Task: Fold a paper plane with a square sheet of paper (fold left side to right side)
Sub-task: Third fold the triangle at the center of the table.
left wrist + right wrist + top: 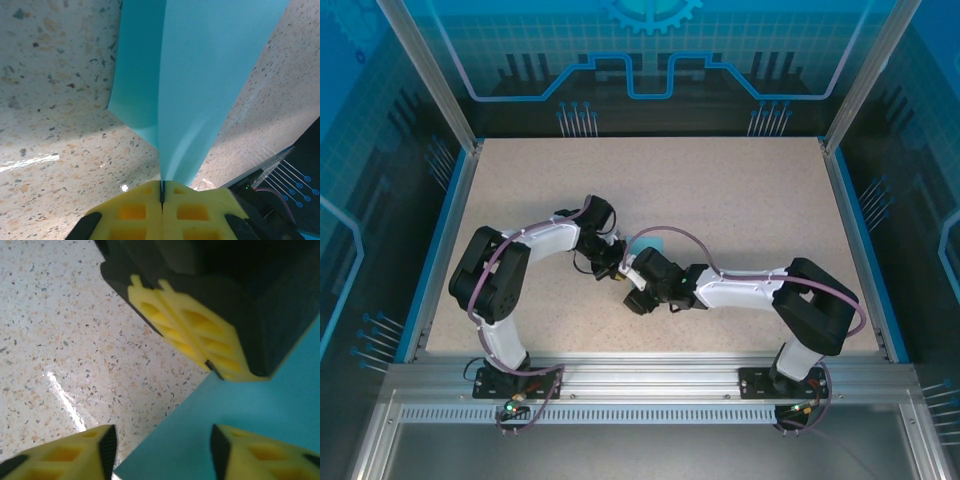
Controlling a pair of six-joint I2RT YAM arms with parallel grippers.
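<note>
From above, the left arm (495, 285) is seen folded back at its elbow near the table's left edge. Its forearm is swung inward towards the middle of the speckled tabletop (740, 190). The left gripper (610, 265) is brought down there, close against the right gripper (638, 295). The right arm (800, 305) is bent at its elbow on the right, and its pale forearm is laid low and stretched leftward. A small patch of the light-blue paper (650, 243) is glimpsed just behind the two wrists, at the table's centre.

Now the left wrist camera: the left gripper (161, 190) is shown with its yellow fingers (195, 212) pressed flat together. A corner of the paper (215, 75) is pinched between them. From that pinch the paper is lifted up and away, spread wide, with a second layer curling out on the left side. The tabletop (55, 100) is seen on both sides of it.

Over to the right wrist camera: the right gripper (162, 440) is held with its fingers (65, 455) well apart and nothing clamped. An edge of the paper (260, 405) is laid across the gap between them. Straight ahead, the left gripper (215, 371) is seen closed on that paper's far edge, just above the tabletop (60, 330).
</note>
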